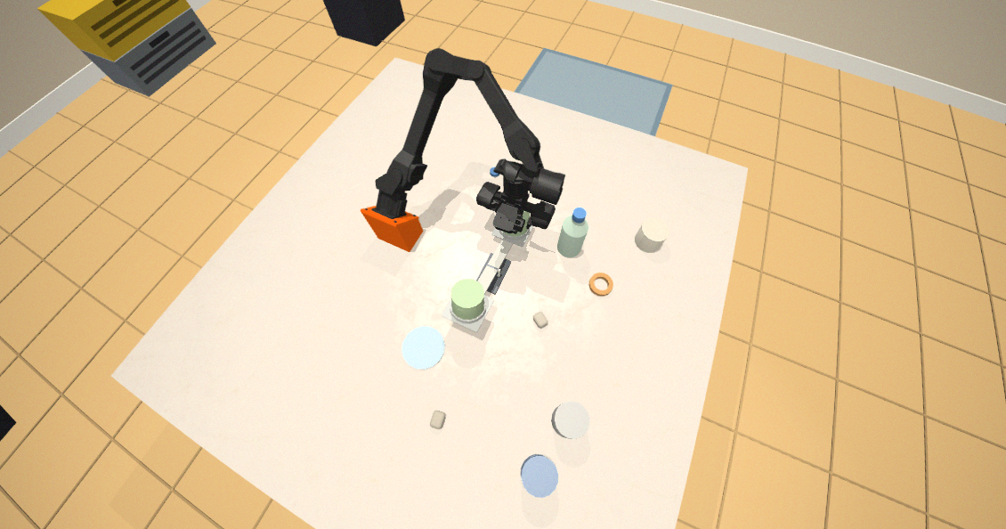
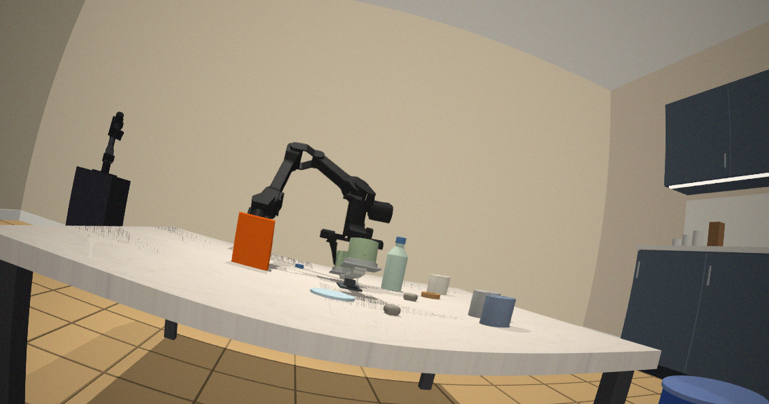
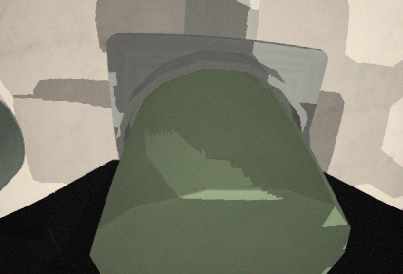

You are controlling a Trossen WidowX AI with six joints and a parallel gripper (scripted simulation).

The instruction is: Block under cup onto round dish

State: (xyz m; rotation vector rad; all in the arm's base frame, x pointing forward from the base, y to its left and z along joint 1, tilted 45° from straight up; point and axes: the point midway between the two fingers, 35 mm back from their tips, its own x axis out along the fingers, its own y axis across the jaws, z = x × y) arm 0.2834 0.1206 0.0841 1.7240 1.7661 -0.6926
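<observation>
Two green cups [image 1: 467,300] [image 2: 362,250] [image 3: 219,162] stand inverted; the hand [image 1: 512,223] [image 2: 357,256] [image 3: 215,175], partly closed, straddles one, grip unclear.

Far green cup [image 1: 524,226] [image 2: 340,258] [image 3: 223,162] partly behind the nearer one in the exterior view.
</observation>
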